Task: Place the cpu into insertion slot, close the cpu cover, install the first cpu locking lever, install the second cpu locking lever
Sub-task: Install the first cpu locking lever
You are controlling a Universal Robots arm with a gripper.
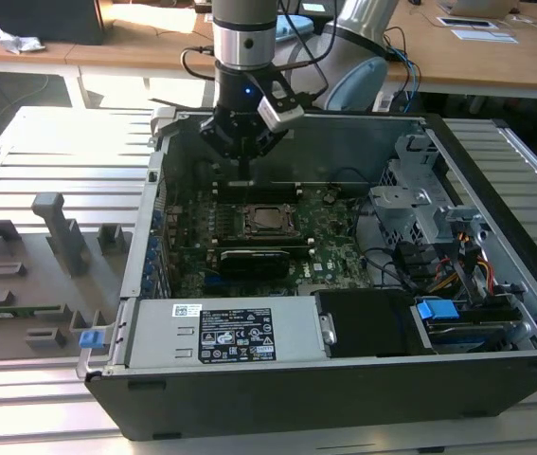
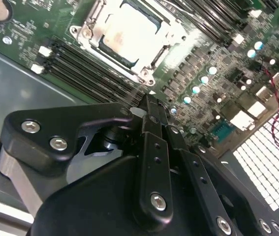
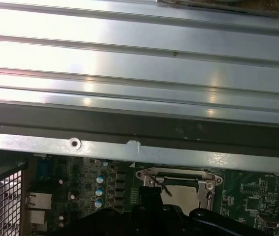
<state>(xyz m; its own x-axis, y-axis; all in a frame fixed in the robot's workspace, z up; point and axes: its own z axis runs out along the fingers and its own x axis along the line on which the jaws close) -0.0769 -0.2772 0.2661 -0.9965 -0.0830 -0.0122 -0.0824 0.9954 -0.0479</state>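
One cpu (image 2: 129, 29), seated in the insertion slot (image 2: 117, 55), with the cpu cover (image 2: 94, 30) down over its rim. Your gripper (image 2: 149, 105) hovers just beside the socket, fingers drawn together, nothing clearly pinched between them. Treat the chip as light, stiff and fragile: likely edges only, never the contact side. The cover looks like thin, springy metal, so press on the frame, not the window. White label (image 1: 238, 334) on the power supply (image 1: 154, 332) carries print, too small to read.
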